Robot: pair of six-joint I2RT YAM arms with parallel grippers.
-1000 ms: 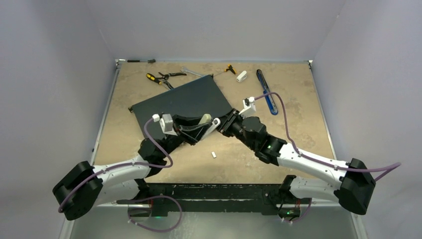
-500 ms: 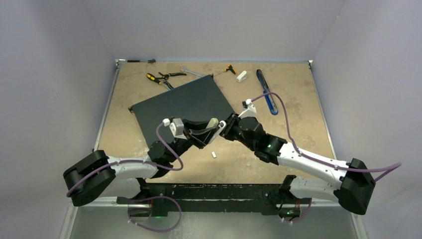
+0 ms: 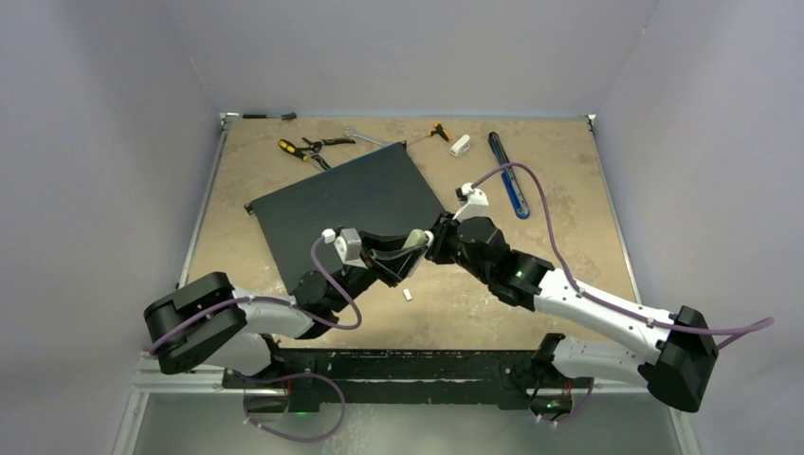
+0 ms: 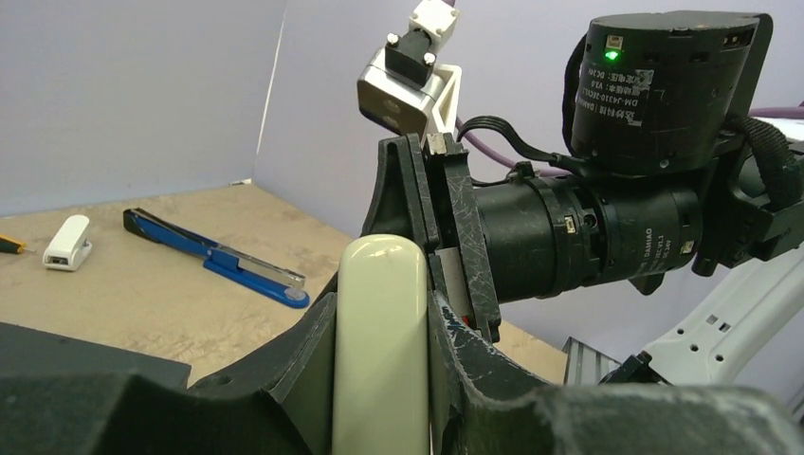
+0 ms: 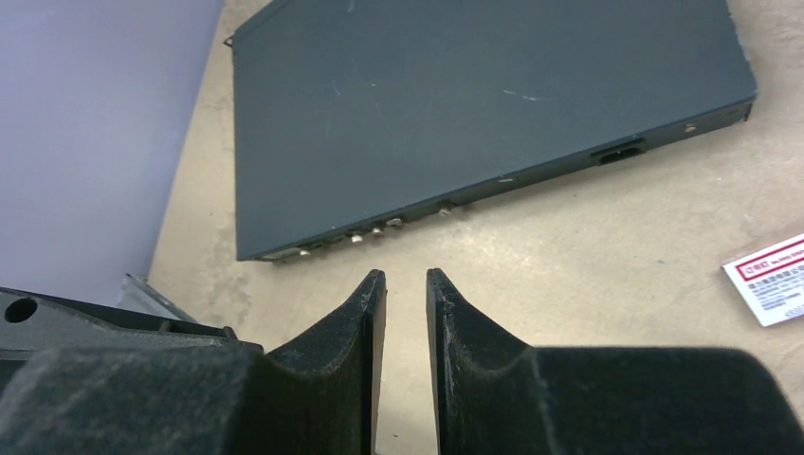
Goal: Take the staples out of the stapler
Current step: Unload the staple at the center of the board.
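Gripping the cream stapler (image 4: 379, 379) between its fingers, the left tool (image 4: 381, 308) holds it above the desk (image 3: 569, 190), its tip just beside the right tool (image 5: 405, 280). The right tool's fingers stand a narrow slit apart; they pinch nothing. The staples cannot be made out.

stapler (image 3: 414, 238) carried rightward, left arm (image 3: 270, 318) swung inward
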